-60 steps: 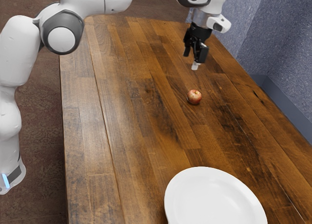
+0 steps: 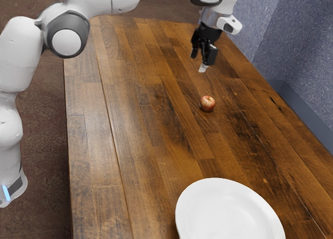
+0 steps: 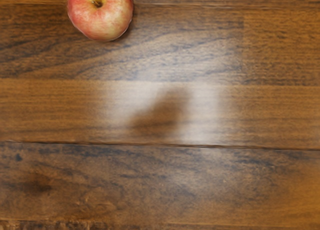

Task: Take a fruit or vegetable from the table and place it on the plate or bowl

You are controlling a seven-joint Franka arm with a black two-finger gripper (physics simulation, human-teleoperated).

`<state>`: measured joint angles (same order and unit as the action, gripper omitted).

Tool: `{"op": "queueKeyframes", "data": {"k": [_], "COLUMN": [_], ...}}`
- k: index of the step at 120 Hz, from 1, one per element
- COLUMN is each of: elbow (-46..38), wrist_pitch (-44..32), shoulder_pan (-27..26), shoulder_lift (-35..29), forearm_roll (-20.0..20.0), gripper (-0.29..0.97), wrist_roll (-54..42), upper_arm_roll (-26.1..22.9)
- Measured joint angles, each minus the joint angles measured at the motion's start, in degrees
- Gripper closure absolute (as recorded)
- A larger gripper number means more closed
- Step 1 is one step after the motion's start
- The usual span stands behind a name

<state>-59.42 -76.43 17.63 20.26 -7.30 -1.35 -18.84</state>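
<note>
Hovering over the table [image 2: 119, 145], the gripper [image 2: 203, 66] hangs near the apple [image 2: 207, 102], which lies on bare wood well apart from the plate [image 2: 229, 208], cut off at the picture's edge; whether the claw is apart or together cannot be told.

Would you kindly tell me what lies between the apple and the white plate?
Nothing: in the exterior view, only bare wooden table separates the apple from the plate.

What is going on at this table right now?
A robot arm holds its gripper in the air over the wooden table, not quite over the red apple. The apple lies on the wood, untouched. The white plate sits empty nearer the camera, apart from the apple. Nothing has been picked up yet.
</note>
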Motion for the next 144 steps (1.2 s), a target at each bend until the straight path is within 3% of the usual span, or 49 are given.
{"op": "queueKeyframes", "data": {"k": [9, 18, 26, 49, 77, 98, 121, 144], "elbow": [-0.02, -0.03, -0.02, 0.06, 0.04, 0.38, 0.08, 0.06], "wrist_pitch": [0.16, 0.27, 0.29, -7.23, -20.15, -26.84, -32.45, -34.5], "shoulder_pan": [0.29, 0.49, 0.52, 0.01, -0.98, -1.31, -1.79, -2.59], "shoulder_lift": [1.88, 3.46, 3.83, 7.61, 9.55, 11.73, 14.19, 16.72], "forearm_roll": [0.66, 3.96, 7.02, 11.66, 12.49, 8.26, 5.22, -0.94], "gripper": [0.0, 0.0, 0.0, 0.0, 0.0, 0.0, 0.0, 0.0], "wrist_roll": [-0.14, -0.24, -0.28, -1.05, -3.54, -4.36, -5.32, -6.44], "upper_arm_roll": [7.18, 14.35, 17.24, 17.69, 15.05, 10.73, 10.57, 10.71]}}
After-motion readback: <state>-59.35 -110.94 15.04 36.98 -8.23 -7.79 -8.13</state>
